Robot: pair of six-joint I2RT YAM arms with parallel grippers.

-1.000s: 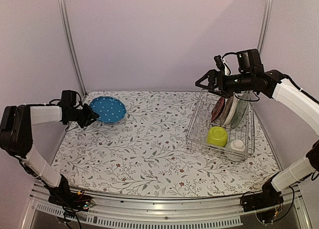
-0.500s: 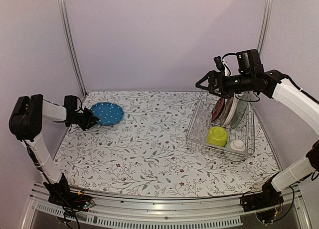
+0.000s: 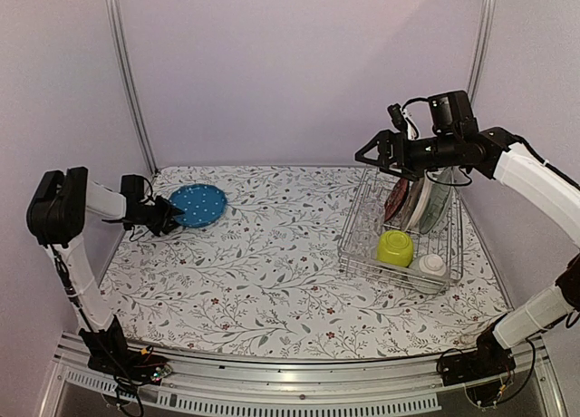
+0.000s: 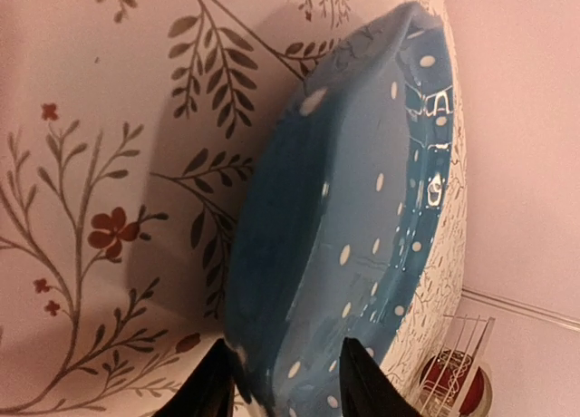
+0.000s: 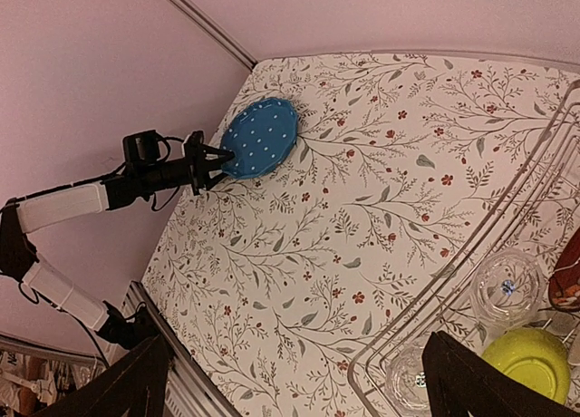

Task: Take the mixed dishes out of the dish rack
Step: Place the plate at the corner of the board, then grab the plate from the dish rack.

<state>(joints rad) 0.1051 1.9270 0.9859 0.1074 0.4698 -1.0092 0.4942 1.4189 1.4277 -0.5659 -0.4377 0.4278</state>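
Note:
A blue white-dotted plate (image 3: 198,205) lies on the floral cloth at the far left. My left gripper (image 3: 168,218) is at its near-left rim. In the left wrist view the plate (image 4: 362,190) sits between the parted jaws of this open gripper (image 4: 285,349), which straddle the rim loosely. The dish rack (image 3: 390,274) stands at the right. It holds a red floral plate (image 3: 396,199), two paler upright plates (image 3: 426,204), a lime-green bowl (image 3: 395,247), a small whitish bowl (image 3: 431,265) and clear glasses (image 5: 506,288). My right gripper (image 3: 367,154) hovers wide open above the rack's far-left corner, holding nothing.
The floral cloth (image 3: 272,263) covers the table between plate and rack. Pale walls and two metal uprights (image 3: 127,72) close in the back and sides. A metal rail (image 3: 272,381) runs along the near edge.
The left arm has lowered the blue plate from a raised tilt down onto the cloth, and its jaws have parted. The right arm has hardly moved.

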